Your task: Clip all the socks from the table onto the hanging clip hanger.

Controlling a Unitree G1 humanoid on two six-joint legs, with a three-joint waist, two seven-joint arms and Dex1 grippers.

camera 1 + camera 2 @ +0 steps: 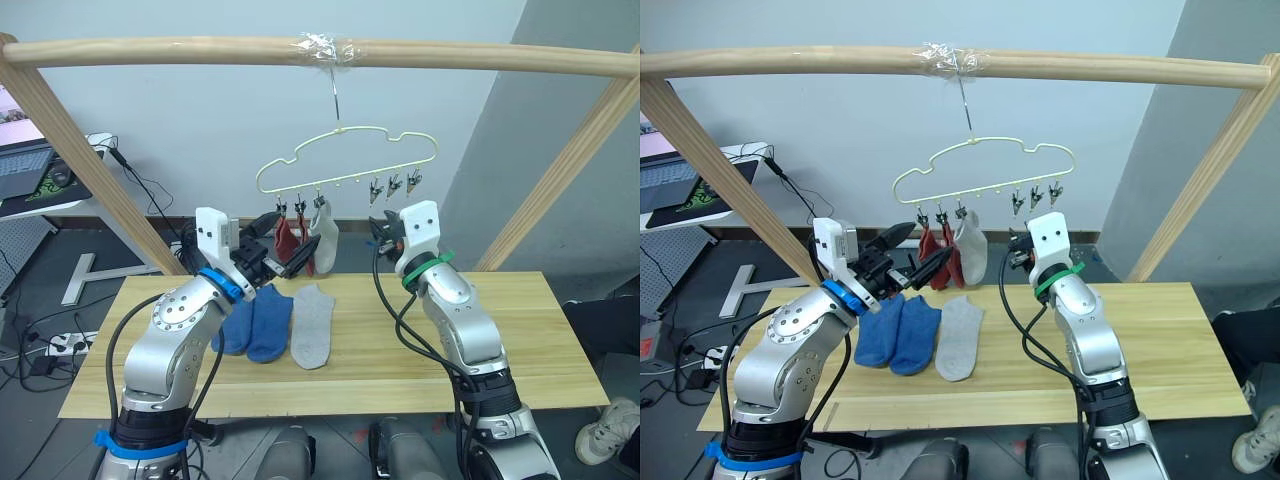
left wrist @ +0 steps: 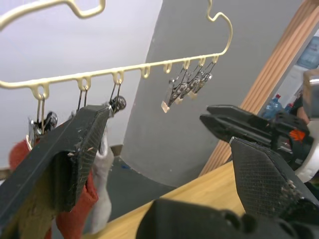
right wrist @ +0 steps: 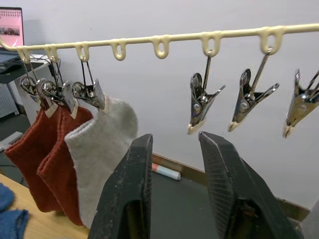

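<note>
The pale-yellow clip hanger (image 1: 345, 158) hangs by its hook from the wooden pole. Two brick-red socks (image 1: 287, 240) and one light grey sock (image 1: 325, 232) hang from its left clips. Three clips on the right (image 3: 249, 102) hang free. On the table (image 1: 520, 330) lie two blue socks (image 1: 255, 320) side by side, with a light grey sock (image 1: 313, 325) to their right. My left gripper (image 1: 283, 245) is open and holds nothing, raised just beside the hanging socks. My right gripper (image 3: 174, 184) is open and holds nothing, just under the free clips.
A round wooden pole frame (image 1: 320, 52) spans the table, its slanted legs at both ends. A side desk with a laptop (image 1: 25, 170) stands at the far left, with cables on the floor below. A shoe (image 1: 610, 430) shows at the lower right.
</note>
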